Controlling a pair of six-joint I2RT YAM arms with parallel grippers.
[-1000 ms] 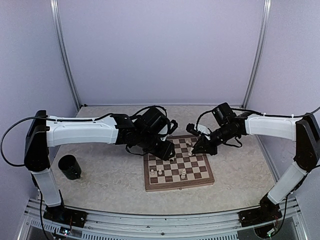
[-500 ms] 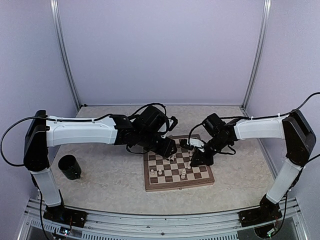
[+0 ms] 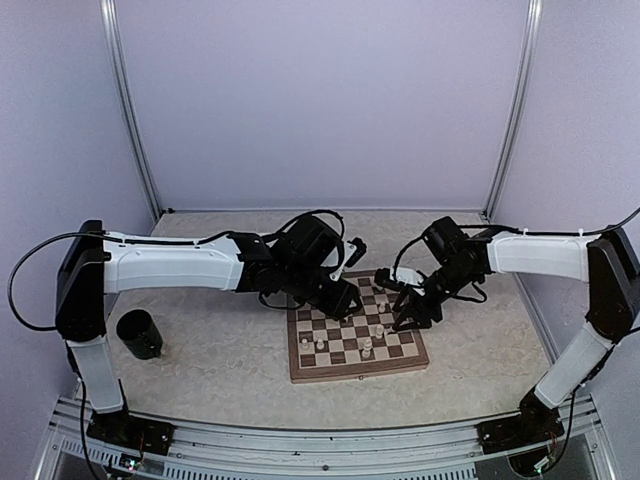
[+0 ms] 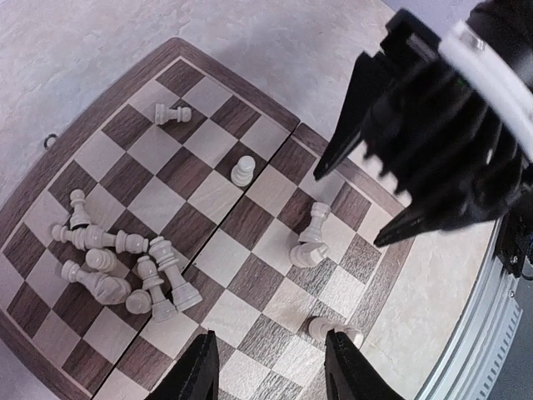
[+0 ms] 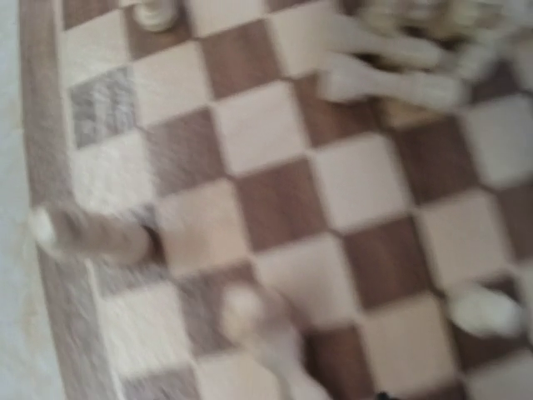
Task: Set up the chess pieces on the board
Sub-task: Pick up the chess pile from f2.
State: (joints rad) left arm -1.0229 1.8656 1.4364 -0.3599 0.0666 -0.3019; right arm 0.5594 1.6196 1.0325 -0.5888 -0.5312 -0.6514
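Right gripper (image 4: 346, 210) newly parted wide, chess piece (image 4: 306, 246) just beside; left gripper (image 4: 271, 367) wide

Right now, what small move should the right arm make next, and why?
Probably raise the right gripper straight up. Its jaws stand open and empty over the board, with a pale piece close beside the fingertips; lifting first should avoid knocking it before reaching for the heap of toppled pieces.

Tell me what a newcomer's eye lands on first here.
A jumble of mostly toppled cream chess pieces lies heaped near one corner of the board, in the left wrist view. Next, the black right gripper hangs open above the opposite side of the board.
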